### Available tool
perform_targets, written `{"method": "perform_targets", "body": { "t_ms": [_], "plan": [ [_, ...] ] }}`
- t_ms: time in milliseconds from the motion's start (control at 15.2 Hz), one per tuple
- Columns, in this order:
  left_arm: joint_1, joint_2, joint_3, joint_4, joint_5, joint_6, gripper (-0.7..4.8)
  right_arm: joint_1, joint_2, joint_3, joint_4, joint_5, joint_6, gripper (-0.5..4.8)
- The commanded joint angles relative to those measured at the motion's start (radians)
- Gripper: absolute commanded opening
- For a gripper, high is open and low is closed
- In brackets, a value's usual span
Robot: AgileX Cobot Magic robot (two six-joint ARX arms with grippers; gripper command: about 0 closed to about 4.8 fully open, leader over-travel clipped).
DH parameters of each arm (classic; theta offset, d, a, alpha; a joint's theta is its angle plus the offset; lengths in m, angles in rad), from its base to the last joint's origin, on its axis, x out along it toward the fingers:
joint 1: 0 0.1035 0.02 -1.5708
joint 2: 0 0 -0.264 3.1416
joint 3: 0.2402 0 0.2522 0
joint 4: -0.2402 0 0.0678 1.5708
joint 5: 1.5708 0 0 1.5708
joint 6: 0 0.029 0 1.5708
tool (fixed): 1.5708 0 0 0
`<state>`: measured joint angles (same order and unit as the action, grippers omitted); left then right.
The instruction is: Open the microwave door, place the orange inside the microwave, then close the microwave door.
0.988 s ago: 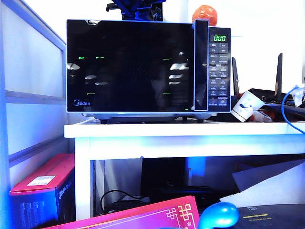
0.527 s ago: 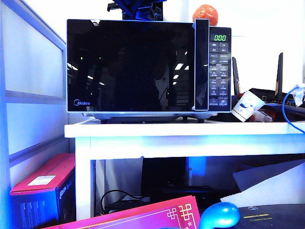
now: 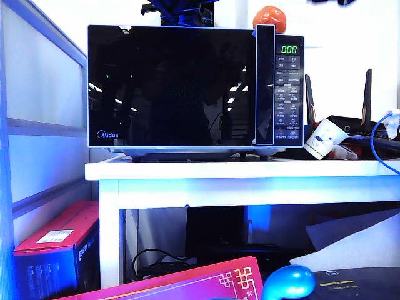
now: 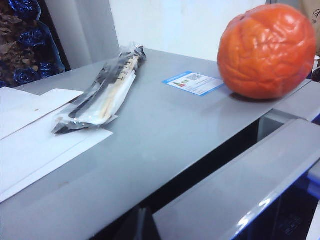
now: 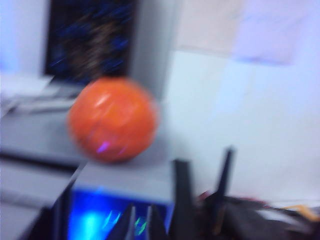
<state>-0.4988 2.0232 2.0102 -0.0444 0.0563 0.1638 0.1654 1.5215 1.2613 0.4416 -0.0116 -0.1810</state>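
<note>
The microwave stands on a white table with green digits lit. The orange rests on its top, above the handle bar; it also shows as the orange and, blurred, as the orange. In the left wrist view the microwave door stands slightly ajar, a dark gap between its top edge and the body. My left gripper is shut and empty, its tip at the narrow end of that gap. My right gripper hangs off to the right of the microwave, fingers nearly together with nothing between.
A plastic-wrapped chopstick packet, a blue card and white paper lie on the microwave top. Right of the microwave are a tipped paper cup, a router with tall antennas and a blue cable. A red box sits below.
Reflections in the door glass have shifted, so the door has swung a little. A dark part of an arm has appeared at the top right edge. The orange has stayed put.
</note>
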Motion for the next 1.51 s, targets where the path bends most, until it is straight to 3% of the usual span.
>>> {"method": "perform_targets", "body": {
  "t_ms": [66,461,659,790,1186,1317,1515],
  "plan": [
    [0.002,0.012,-0.007,-0.051,-0.007,-0.007,-0.05,-0.049,0.021,0.003,-0.051,-0.163,0.008,0.36],
    [0.002,0.012,-0.006,-0.051,0.012,-0.007,-0.05,-0.096,0.129,0.003,-0.055,-0.392,0.073,0.36],
    [0.002,0.012,-0.006,-0.051,0.012,-0.007,-0.05,-0.095,0.161,0.003,-0.04,-0.414,0.077,0.35],
    [0.002,0.012,-0.006,-0.051,0.012,-0.007,-0.05,-0.095,0.164,0.003,-0.015,-0.518,0.077,0.35],
    [0.002,0.012,-0.006,-0.051,0.012,-0.007,-0.05,-0.09,0.196,0.003,0.065,-0.462,0.126,0.34],
    [0.002,0.012,-0.006,-0.051,0.012,-0.007,-0.05,-0.089,0.215,0.016,0.064,-0.524,0.131,0.3],
    [0.002,0.012,-0.006,-0.051,0.012,-0.007,-0.05,-0.071,0.247,0.04,0.057,-0.538,0.135,0.3]
  ]
}}
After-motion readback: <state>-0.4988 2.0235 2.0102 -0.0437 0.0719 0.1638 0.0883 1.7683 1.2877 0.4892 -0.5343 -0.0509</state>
